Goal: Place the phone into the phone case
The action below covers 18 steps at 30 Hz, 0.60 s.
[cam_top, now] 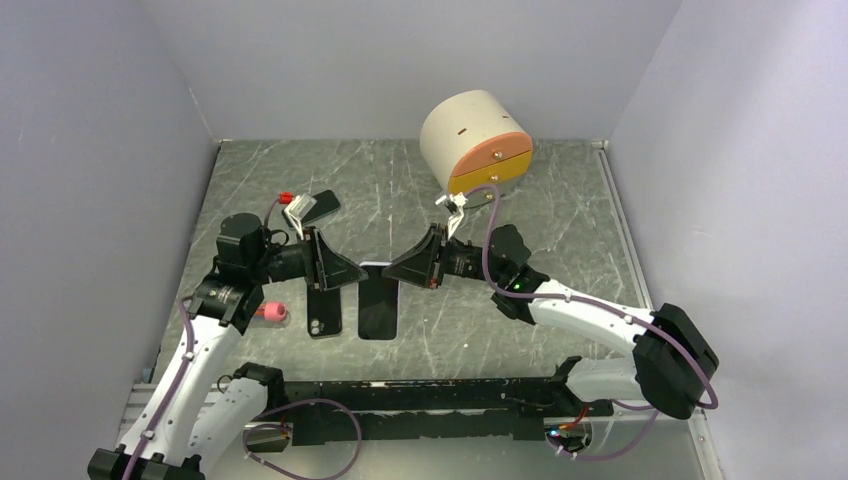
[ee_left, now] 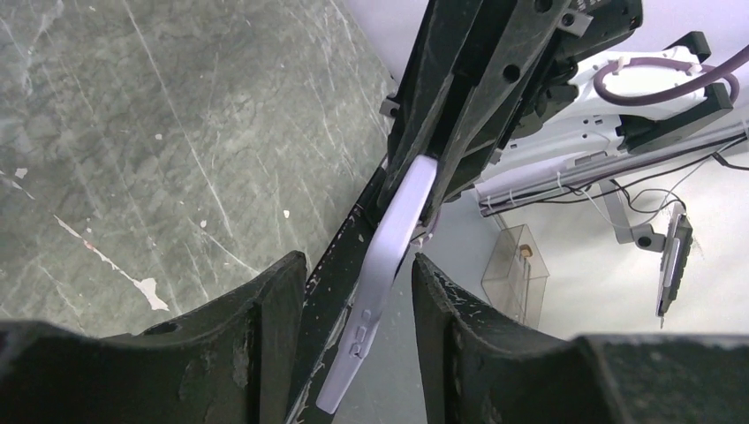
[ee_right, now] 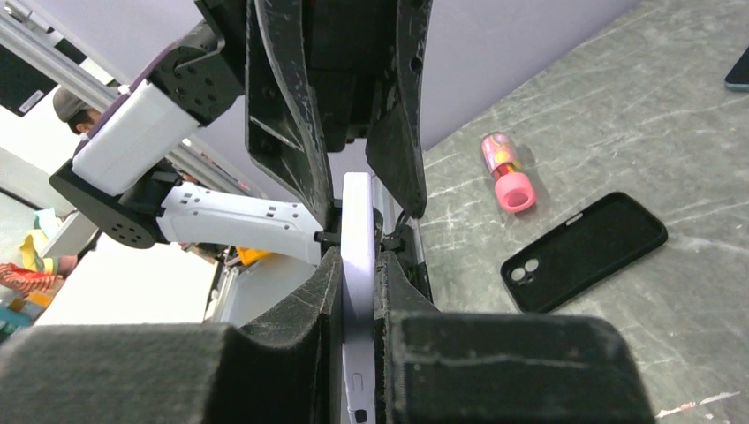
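The phone (cam_top: pixel 378 305) has a black face and a lavender edge. It sits at the table's middle between the two grippers. My right gripper (cam_top: pixel 392 268) is shut on it, and the right wrist view shows both pads pressed flat on the phone's two faces. My left gripper (cam_top: pixel 358 272) faces it from the left. Its jaws are open with the phone's edge (ee_left: pixel 389 256) between the fingers (ee_left: pixel 265 344) and a gap on each side. The empty black phone case (cam_top: pixel 324 312) lies flat just left of the phone and also shows in the right wrist view (ee_right: pixel 583 252).
A beige round drawer unit (cam_top: pixel 477 140) with orange and yellow fronts stands at the back. A second dark phone (cam_top: pixel 322 205) lies at the back left. A pink bottle (cam_top: pixel 270 312) lies left of the case. Walls enclose the table.
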### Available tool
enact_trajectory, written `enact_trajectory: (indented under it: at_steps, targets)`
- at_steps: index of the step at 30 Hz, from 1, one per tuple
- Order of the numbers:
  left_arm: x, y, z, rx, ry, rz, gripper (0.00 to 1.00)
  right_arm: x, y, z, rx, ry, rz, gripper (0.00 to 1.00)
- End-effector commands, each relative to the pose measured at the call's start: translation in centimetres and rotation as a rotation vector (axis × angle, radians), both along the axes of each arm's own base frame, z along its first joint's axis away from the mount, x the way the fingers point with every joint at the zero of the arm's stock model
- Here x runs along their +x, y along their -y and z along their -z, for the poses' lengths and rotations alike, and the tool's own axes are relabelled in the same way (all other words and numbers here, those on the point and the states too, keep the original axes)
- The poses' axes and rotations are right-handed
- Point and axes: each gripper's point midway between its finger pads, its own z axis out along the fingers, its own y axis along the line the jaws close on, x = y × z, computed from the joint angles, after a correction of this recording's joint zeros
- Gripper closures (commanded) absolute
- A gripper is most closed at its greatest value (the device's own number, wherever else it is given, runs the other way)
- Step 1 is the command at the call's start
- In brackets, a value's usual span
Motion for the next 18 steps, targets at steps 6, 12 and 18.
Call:
enact_trajectory:
  at_steps: [6, 12, 18]
  targets:
    - [1.1, 0.0, -1.8, -0.009, 0.078, -0.028, 0.53, -0.9, 0.7, -3.4, 0.120, 0.061, -0.002, 1.00]
    - [1.6, -0.2, -0.6, 0.015, 0.057, -0.046, 0.62, 0.0, 0.5, -3.1, 0.119, 0.037, 0.031, 1.00]
    - [1.8, 0.1, -0.3, -0.001, 0.037, -0.032, 0.62, 0.4, 0.1, -3.0, 0.127, 0.026, 0.036, 1.00]
